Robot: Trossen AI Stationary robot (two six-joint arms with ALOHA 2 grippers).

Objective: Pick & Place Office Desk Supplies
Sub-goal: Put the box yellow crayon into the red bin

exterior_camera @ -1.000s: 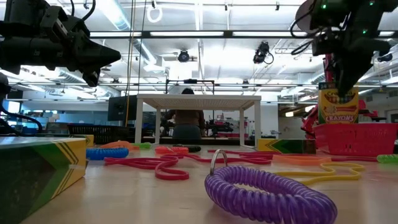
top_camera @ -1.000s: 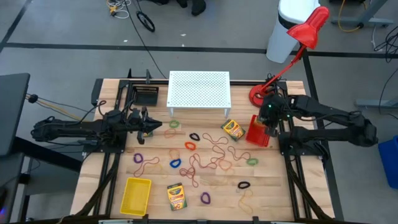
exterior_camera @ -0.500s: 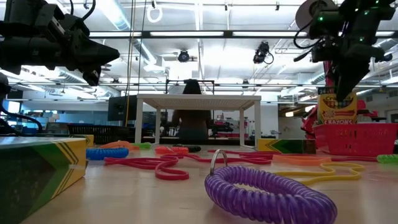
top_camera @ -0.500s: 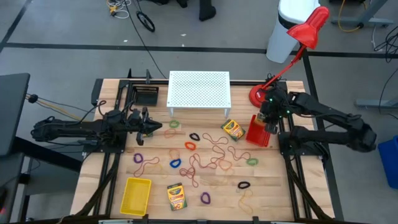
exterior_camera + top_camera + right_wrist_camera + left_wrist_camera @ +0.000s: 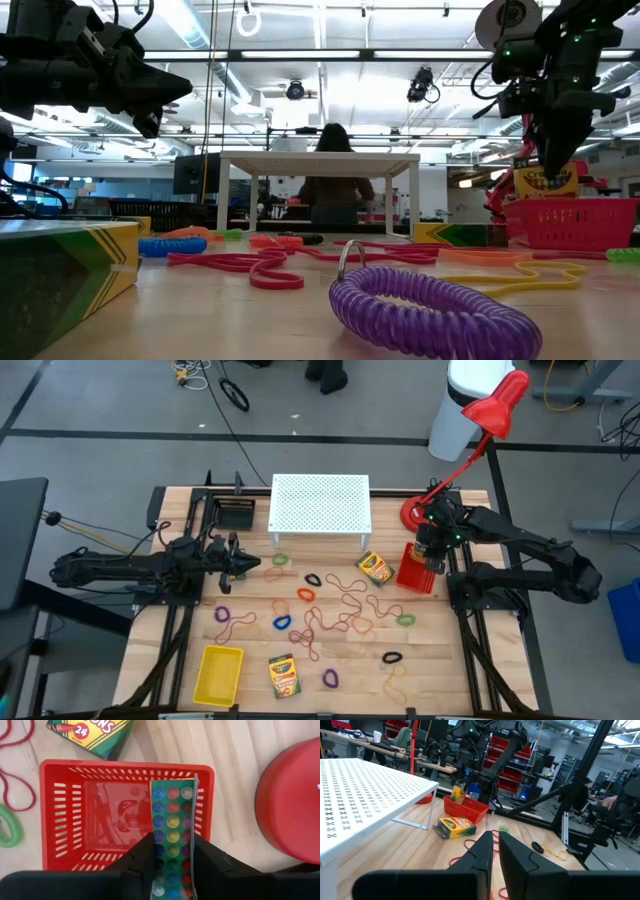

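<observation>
My right gripper (image 5: 431, 556) hangs over the red basket (image 5: 412, 576) near the table's right edge, shut on a yellow-and-green crayon box (image 5: 172, 815). In the low view the box (image 5: 545, 180) stands upright with its lower end behind the basket wall (image 5: 570, 222). A second crayon box (image 5: 374, 568) lies left of the basket, and a third (image 5: 284, 675) lies near the near edge. Coloured loops and tan rubber bands (image 5: 340, 610) lie scattered over the table's middle. My left gripper (image 5: 248, 564) waits shut above the table's left part, holding nothing. My right gripper pinches the crayon box between its two fingers (image 5: 142, 852), one on each side of the box's upper part (image 5: 172, 832). The fingers come from above, pointing down. The box hangs upright with its lower end inside the red basket; whether it touches the basket floor I cannot tell.
The white perforated stand (image 5: 320, 503) sits at the far edge. The red lamp's base (image 5: 413, 515) stands just beyond the red basket. A yellow basket (image 5: 219, 672) lies at the near left. A person stands in the room behind the table (image 5: 335, 185).
My right gripper has moved down and slightly toward the far edge, and the crayon box has sunk deeper into the red basket while staying upright. It has stayed shut on the box. The person behind the table has moved a little to the right.
</observation>
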